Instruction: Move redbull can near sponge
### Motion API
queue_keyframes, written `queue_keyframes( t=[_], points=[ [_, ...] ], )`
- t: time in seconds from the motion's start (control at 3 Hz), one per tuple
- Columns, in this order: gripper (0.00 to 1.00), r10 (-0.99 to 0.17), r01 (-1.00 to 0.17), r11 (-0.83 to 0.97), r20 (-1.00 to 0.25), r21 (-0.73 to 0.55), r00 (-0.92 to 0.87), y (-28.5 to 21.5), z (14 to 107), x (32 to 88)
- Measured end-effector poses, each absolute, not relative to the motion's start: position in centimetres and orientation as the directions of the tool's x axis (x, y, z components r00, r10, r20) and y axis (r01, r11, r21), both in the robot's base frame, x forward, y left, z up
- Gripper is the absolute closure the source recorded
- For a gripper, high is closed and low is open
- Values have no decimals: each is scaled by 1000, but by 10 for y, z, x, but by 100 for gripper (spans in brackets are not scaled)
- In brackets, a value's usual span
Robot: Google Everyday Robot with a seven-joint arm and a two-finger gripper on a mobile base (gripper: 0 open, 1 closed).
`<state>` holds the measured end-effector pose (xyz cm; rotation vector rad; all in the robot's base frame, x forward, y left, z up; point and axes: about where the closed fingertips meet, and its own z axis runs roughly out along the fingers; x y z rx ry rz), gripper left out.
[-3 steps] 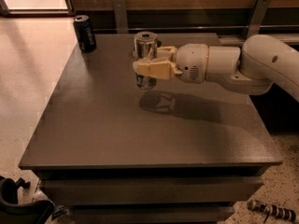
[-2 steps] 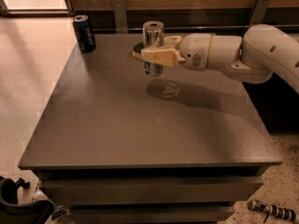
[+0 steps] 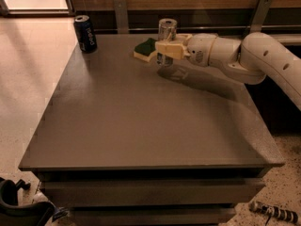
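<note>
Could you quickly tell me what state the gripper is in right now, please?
Gripper: closed, holding the redbull can upright, close beside the sponge.

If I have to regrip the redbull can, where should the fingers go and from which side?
Mid-body, from the side, as now: the gripper holds the redbull can around its slim upright wall, reaching in from the picture's right, beside the sponge. Round, straight sides probably suit parallel fingers.
</note>
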<state>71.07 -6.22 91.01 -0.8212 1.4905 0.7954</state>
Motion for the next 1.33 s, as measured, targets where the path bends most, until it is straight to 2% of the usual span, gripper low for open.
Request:
queue_keyframes(
  t=[1.0, 1.33],
  points=[
    [100, -72, -780, 626, -997, -29, -21, -96, 872, 751],
    [84, -71, -782, 622, -997, -28, -21, -93, 872, 751]
  ],
)
